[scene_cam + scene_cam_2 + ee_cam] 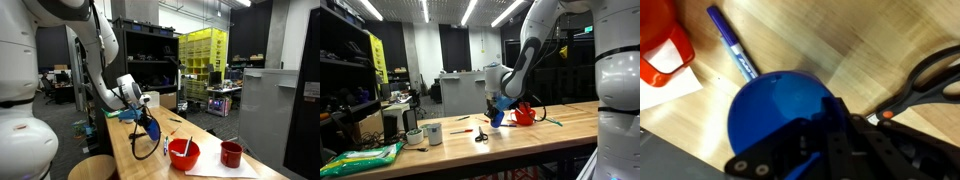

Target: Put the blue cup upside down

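My gripper [141, 117] is shut on the blue cup [149, 128] and holds it just above the wooden table, seen in both exterior views. In an exterior view the blue cup [498, 119] hangs under the gripper [497, 106], next to the red bowl. In the wrist view the blue cup [765, 110] fills the middle. The dark gripper [828, 138] fingers cover its lower right part. Which way the cup's mouth points I cannot tell.
A red bowl [183, 152] and a dark red cup [231, 154] stand on white paper [215, 170]. A blue pen [734, 47] and black scissors [930, 75] lie on the table by the cup. A white cup [432, 133] and a green bag [365, 157] sit further along the table.
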### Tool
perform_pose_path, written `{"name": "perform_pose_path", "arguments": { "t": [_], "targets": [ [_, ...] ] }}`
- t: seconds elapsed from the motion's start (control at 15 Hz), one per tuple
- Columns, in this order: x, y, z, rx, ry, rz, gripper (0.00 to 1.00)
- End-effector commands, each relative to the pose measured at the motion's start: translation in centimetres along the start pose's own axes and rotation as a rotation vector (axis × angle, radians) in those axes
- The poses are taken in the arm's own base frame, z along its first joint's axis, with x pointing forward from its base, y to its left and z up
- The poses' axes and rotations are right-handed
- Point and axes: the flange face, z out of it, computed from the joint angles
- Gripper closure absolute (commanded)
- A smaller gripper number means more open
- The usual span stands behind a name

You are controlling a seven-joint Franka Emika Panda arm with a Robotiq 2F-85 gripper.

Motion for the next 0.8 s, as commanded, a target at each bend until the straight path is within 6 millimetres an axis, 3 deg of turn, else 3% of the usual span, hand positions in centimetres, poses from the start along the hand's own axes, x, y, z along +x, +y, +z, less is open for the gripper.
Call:
{"name": "perform_pose_path", "arguments": {
  "t": [0.0,0.27,0.73],
  "targets": [
    [-0.2,-1.1,0.2,0.087,0.069,0.031,0.99],
    [-1.2,-1.0,0.7,0.222,0.157,0.069,0.99],
    [-2.0,3.3,1.3,0.211,0.189,0.138,0.99]
  ]
}}
